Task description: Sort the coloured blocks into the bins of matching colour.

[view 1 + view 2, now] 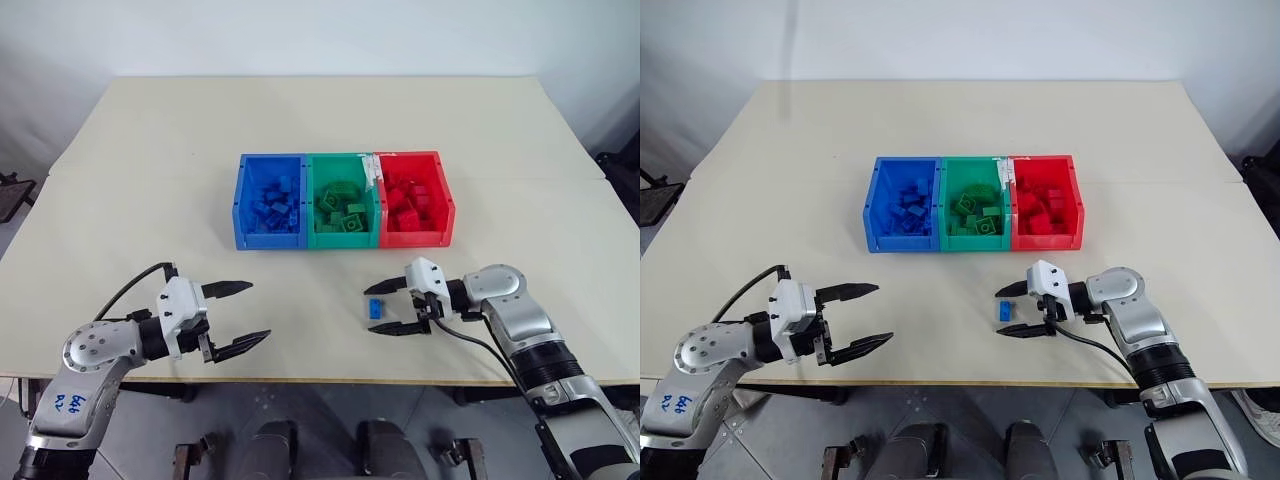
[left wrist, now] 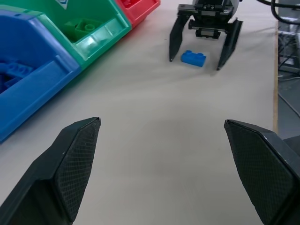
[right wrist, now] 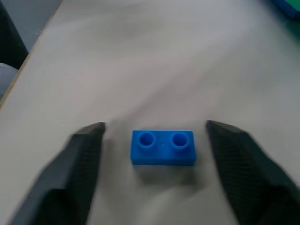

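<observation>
My right gripper [image 1: 394,307] straddles a blue block [image 1: 375,308] near the table's front edge; my left gripper [image 1: 242,315] hangs apart, holding nothing.

Nearest me, my left arm reaches in low from the front left corner, its two black fingers spread wide over bare table [image 1: 150,180] and pointing toward the right. My right arm comes in from the right with its gripper turned leftward and tilted slightly down; its fingers stand one on each side of the block with gaps visible on both sides, so I see no grip on it. The block is small, flat and bright blue with two round studs on top, lying flat. Farther back, mid-table, the joined bins sit in a row: blue bin [image 1: 250,232], green bin [image 1: 342,240], red bin [image 1: 445,205], each holding bricks of its own colour.
</observation>
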Available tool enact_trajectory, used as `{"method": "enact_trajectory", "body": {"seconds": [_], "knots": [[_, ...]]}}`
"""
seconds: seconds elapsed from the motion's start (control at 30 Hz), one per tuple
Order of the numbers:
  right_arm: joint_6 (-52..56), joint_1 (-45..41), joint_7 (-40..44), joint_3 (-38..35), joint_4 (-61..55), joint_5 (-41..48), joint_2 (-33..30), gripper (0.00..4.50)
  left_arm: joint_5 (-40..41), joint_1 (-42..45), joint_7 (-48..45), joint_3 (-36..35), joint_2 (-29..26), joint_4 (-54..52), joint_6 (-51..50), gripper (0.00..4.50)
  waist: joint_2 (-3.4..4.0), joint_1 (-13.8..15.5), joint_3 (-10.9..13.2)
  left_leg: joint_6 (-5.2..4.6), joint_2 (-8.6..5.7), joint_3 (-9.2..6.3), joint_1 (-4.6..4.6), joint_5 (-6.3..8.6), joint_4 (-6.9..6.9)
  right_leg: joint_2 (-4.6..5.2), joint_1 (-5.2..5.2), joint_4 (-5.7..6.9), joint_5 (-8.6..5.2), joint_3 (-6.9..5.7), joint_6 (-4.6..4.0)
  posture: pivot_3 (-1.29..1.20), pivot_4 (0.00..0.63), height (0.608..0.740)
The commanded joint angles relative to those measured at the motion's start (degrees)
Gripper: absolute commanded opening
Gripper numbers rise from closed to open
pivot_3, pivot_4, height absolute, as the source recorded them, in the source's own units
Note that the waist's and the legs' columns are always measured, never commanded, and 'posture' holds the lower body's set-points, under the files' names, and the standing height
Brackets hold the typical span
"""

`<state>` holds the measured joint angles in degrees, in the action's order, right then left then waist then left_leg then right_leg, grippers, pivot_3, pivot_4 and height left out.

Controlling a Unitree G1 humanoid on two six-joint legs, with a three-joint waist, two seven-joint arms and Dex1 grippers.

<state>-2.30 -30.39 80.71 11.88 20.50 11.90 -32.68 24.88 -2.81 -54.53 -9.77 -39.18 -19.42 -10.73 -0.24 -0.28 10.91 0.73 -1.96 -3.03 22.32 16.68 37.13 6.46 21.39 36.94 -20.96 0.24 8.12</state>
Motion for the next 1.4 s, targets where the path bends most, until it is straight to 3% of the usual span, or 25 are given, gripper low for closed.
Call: {"method": "enact_trajectory", "body": {"seconds": [0.03,0.1,0.27,0.43,0.6,0.77,0.87,0.97,1.07,1.23,1.4], "knots": [[0.2,1.0,0.3,0.4,0.1,-0.5,-0.1,2.11,1.0,-0.5,0.6,-1.6,-0.5,-2.2,0.1,4.5,0.0,0.0,0.0,0.0,0.0,0.0,0.0,0.0,0.0,0.0,0.0,0.0,0.0,0.0,0.0,0.0,0.15,0.74],[0.2,1.1,0.3,0.3,0.0,-0.3,-0.2,1.46,1.0,-0.6,0.8,-1.7,-0.4,-2.5,-0.1,4.5,0.0,0.0,0.0,0.0,0.0,0.0,0.0,0.0,0.0,-0.01,0.0,0.0,0.0,0.0,0.0,0.0,0.15,0.74],[8.1,-0.6,-2.1,-1.5,-6.3,5.0,2.5,1.44,1.2,-1.8,1.8,-2.8,-0.1,-2.9,-0.1,4.5,0.0,-0.1,0.0,0.0,0.01,0.0,0.0,0.0,-0.01,-0.01,0.01,0.0,0.0,0.0,0.0,0.0,0.15,0.74],[20.0,-11.6,-13.9,-0.7,-9.8,4.0,11.5,1.44,0.7,-7.0,6.8,-7.2,2.7,-4.2,1.0,4.5,0.05,-1.9,0.0,0.11,0.14,0.05,0.01,0.02,-0.05,-0.04,0.17,0.1,0.0,0.06,-0.01,0.0,0.15,0.74],[19.4,-24.4,-25.8,-0.7,0.7,0.3,23.4,1.44,0.5,-13.1,11.4,-10.1,6.7,-7.2,1.8,4.5,0.04,-2.1,0.0,0.22,0.22,0.02,0.0,0.06,-0.09,-0.09,0.24,0.17,-0.02,-0.02,-0.05,0.0,0.15,0.74],[13.1,-31.0,-32.3,-1.1,12.2,-4.0,28.0,1.44,0.4,-14.4,12.7,-10.3,7.2,-8.1,2.0,4.5,-0.03,-1.1,0.0,0.12,-0.02,-0.19,0.04,0.1,-0.02,0.01,0.19,0.18,0.0,-0.15,-0.07,0.0,0.15,0.74],[11.2,-32.7,-33.9,-2.1,15.3,-4.0,29.1,2.5,0.5,-14.0,13.1,-10.3,7.1,-8.1,2.0,4.5,-0.03,-1.5,0.0,-0.02,-0.24,-0.17,0.07,0.1,-0.04,0.03,0.19,0.19,0.01,-0.13,-0.05,0.0,0.15,0.74],[10.7,-31.5,-32.6,-2.5,13.7,-3.7,27.6,3.53,0.6,-13.6,13.3,-10.1,7.0,-8.2,1.8,4.5,-0.03,-1.6,0.0,-0.01,-0.17,-0.16,0.07,0.12,-0.13,0.01,0.24,0.19,0.01,-0.15,-0.05,0.0,0.15,0.74],[10.9,-25.8,-25.1,-3.4,5.6,-0.1,22.8,4.47,0.9,-12.8,12.9,-9.9,6.5,-7.9,1.4,4.5,-0.03,-1.3,0.0,0.04,-0.09,-0.18,0.07,0.15,-0.17,-0.01,0.26,0.18,0.01,-0.19,-0.06,0.0,0.15,0.74],[9.5,-12.2,-13.3,-6.8,-5.4,5.3,10.4,4.47,0.7,-11.2,11.7,-10.0,4.8,-6.5,0.8,4.5,-0.04,-1.1,0.0,-0.23,-0.26,-0.22,0.17,0.32,-0.06,0.05,0.14,0.06,0.02,-0.28,-0.04,0.0,0.15,0.74],[0.3,0.5,-1.2,-15.0,-3.2,9.8,-2.3,4.47,0.0,-9.7,10.5,-10.4,2.2,-3.9,0.4,4.5,-0.03,-1.3,0.0,-0.34,-0.25,-0.07,0.15,0.38,-0.05,0.06,0.09,-0.09,0.03,-0.26,0.0,0.0,0.15,0.74]]}}
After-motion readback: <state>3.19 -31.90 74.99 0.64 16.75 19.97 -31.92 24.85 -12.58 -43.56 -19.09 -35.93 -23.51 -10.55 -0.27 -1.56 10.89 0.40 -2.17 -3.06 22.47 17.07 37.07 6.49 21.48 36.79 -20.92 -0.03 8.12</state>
